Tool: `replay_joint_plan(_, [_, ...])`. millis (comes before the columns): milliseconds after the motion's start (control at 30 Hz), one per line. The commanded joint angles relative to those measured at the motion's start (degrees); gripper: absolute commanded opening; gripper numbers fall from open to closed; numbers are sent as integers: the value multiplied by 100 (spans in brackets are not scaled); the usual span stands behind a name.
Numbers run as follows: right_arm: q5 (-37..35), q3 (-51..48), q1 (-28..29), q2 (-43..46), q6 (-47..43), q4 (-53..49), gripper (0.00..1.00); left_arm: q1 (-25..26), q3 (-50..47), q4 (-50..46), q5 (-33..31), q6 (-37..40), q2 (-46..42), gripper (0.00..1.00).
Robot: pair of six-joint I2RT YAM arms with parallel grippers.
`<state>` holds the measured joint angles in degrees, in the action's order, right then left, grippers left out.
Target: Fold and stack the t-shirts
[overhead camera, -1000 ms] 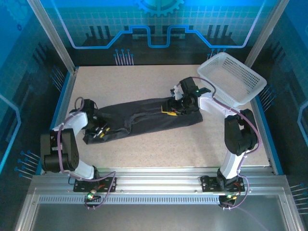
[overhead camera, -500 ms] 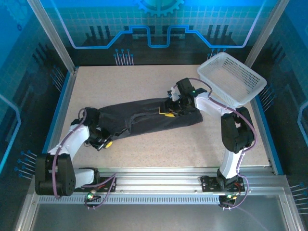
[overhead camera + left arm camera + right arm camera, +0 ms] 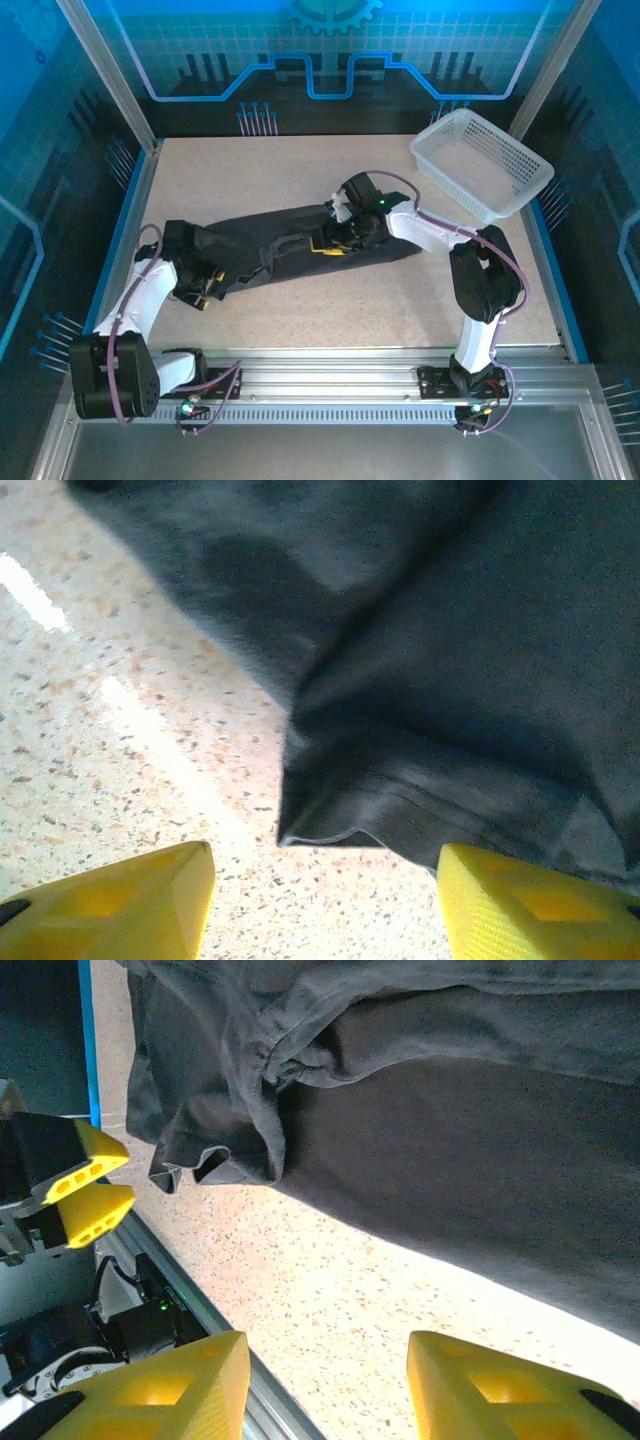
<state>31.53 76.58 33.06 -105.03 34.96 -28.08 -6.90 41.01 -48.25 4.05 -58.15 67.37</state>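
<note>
- Speckled table: carries everything.
- Dark grey t-shirt: long rumpled band across table middle, slanting from near left edge up toward right side, lying on surface.
- White mesh basket: far right corner, apart from t-shirt.
- Right gripper: above right half of t-shirt. Jaws apart, gripping nothing; wrist view has bare table between fingers, cloth just beyond.
- Left gripper: at left end of t-shirt. Jaws apart, gripping nothing; folded hem lies just ahead of fingertips.
</note>
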Motion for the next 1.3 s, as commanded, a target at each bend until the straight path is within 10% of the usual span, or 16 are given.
replay_joint_plan(0, [-50, -56, 41, -36, 152, 133, 47, -189, -360, 337, 178, -846, -92, 62])
replay_joint_plan(200, [-86, -9, -12, 25, -27, -58, 47, -207, -697, 1314, 487, -1433, 207, 54])
replay_joint_plan(467, [-90, -133, -80, 60, 26, 51, 47, -210, -1241, 1539, 498, -1598, -304, 0])
replay_joint_plan(1267, [13, -377, -203, 52, -16, 207, 46, -145, -1657, -4, 823, -2437, -2686, 0])
